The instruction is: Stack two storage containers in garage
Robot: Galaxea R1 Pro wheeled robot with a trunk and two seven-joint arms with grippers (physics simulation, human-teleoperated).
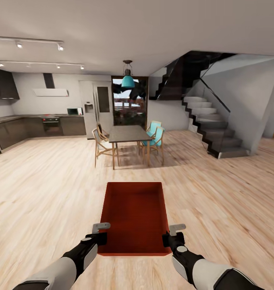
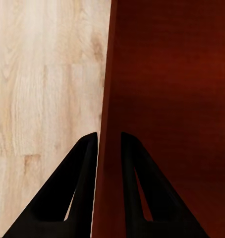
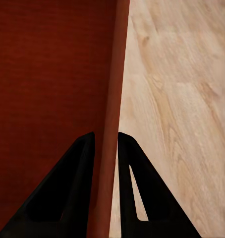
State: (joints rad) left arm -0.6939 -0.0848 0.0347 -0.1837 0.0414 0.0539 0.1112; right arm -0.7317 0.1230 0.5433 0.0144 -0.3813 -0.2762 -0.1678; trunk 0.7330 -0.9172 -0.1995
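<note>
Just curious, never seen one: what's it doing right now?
Both grippers, left and right, clamped on orange-red container walls. Dining table ahead.

The head cam looks forward and slightly down from high behind the storage container (image 1: 135, 213), w/ the dining table (image 1: 129, 133) farther ahead of it and the wood plank floor (image 1: 52, 181) all around. The left wrist cam sits very near the container's left wall (image 2: 105, 124), looking along the left gripper (image 2: 109, 141) fingers, which stand one each side of that wall; the right wrist cam does the same at the right wall (image 3: 112, 99) w/ the right gripper (image 3: 106, 141). All three views share this container and the floor just beside it.
</note>
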